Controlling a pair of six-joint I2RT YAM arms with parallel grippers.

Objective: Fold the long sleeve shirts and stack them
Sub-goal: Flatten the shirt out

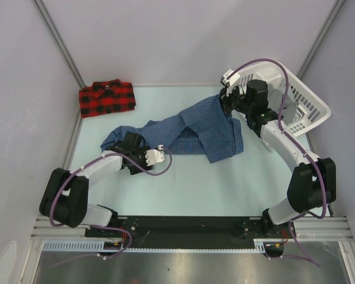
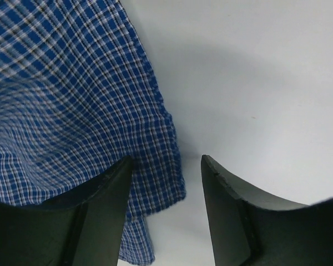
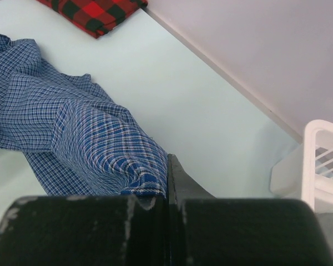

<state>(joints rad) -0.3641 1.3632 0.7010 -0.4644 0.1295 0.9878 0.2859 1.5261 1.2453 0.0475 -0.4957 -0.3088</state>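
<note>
The dark blue check shirt lies crumpled across the middle of the table. My right gripper is shut on its upper right edge and holds that part lifted; the cloth runs into the closed jaws. My left gripper is open at the shirt's left end. The shirt's hem lies between its fingers, against the left one. The red-and-black plaid shirt lies folded at the far left corner; it also shows in the right wrist view.
A white plastic basket stands at the far right beside the right arm; its rim shows in the right wrist view. Grey walls close in the table at left, back and right.
</note>
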